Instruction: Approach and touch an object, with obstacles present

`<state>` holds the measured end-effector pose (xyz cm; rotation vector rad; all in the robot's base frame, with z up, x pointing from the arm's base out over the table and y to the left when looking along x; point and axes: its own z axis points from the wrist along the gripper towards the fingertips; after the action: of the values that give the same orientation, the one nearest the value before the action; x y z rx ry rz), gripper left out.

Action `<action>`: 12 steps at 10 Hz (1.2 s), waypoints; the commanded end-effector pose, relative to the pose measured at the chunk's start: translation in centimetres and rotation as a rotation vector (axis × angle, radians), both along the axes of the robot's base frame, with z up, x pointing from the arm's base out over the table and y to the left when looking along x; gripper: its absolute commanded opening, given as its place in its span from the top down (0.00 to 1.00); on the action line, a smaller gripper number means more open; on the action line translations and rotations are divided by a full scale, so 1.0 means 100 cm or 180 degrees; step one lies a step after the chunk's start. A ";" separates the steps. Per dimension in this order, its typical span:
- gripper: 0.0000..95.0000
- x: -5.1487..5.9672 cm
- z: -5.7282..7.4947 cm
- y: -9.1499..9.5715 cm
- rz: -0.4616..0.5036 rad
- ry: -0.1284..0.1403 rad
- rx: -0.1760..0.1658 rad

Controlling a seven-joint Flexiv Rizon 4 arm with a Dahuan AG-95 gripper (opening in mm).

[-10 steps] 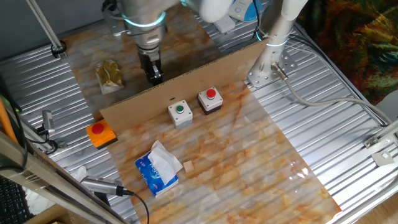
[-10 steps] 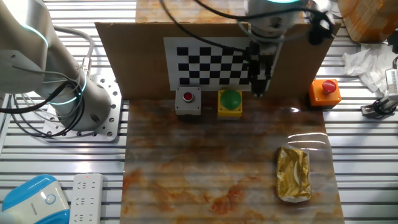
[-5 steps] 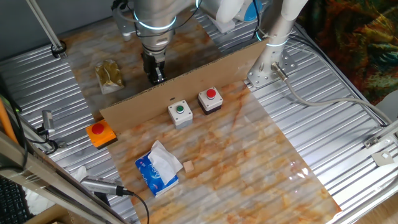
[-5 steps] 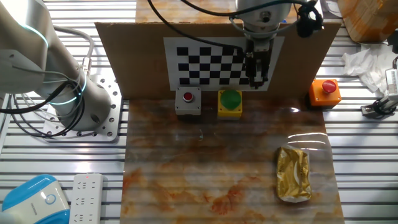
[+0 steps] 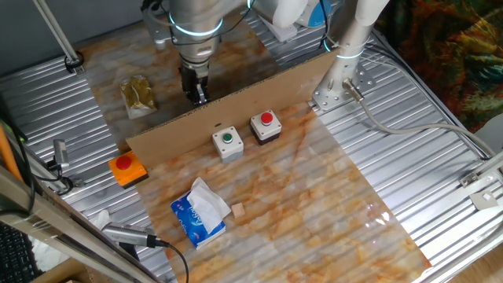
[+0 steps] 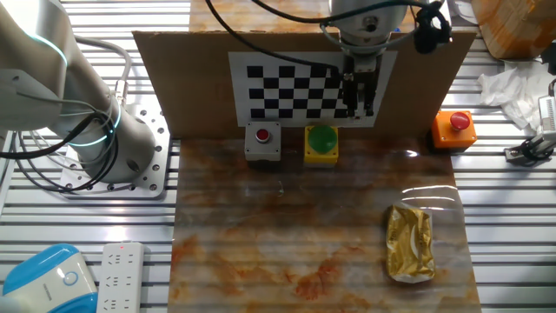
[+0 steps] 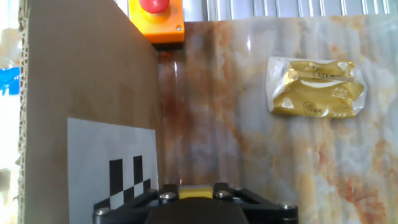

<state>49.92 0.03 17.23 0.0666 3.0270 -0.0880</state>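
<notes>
The obstacle is a long brown cardboard wall [image 5: 236, 98] standing across the marbled mat; its far face carries a checkerboard sheet [image 6: 295, 87]. My gripper [image 5: 197, 97] hangs on the checkerboard side, fingers apart and holding nothing. In the other fixed view the gripper [image 6: 359, 111] is above and just right of a green button on a yellow box [image 6: 322, 142]. A red button on a grey box [image 6: 262, 142] stands left of it. On the wall's other side stand a green button on a white box [image 5: 228, 143] and a red button on a white box with a dark base [image 5: 266, 126]. The hand view shows the wall [image 7: 87, 74] at left.
An orange box with a red button [image 5: 127, 168] stands off the wall's end; it also shows in the other fixed view [image 6: 454, 128] and the hand view [image 7: 155, 17]. A gold foil packet [image 6: 410, 243] lies on the gripper's side. A blue tissue pack [image 5: 200, 214] lies on the other side.
My gripper has come down slightly to about the checkerboard's lower edge. In the last half second it barely moved. Nothing else moved.
</notes>
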 end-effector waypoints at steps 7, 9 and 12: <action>1.00 0.001 0.005 0.001 -0.0127 0.0292 0.0229; 1.00 0.001 0.015 0.004 -0.0114 0.0366 0.0222; 1.00 0.001 0.033 0.009 -0.0063 0.0423 0.0207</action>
<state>50.12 0.98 20.71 0.0979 3.1633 0.0074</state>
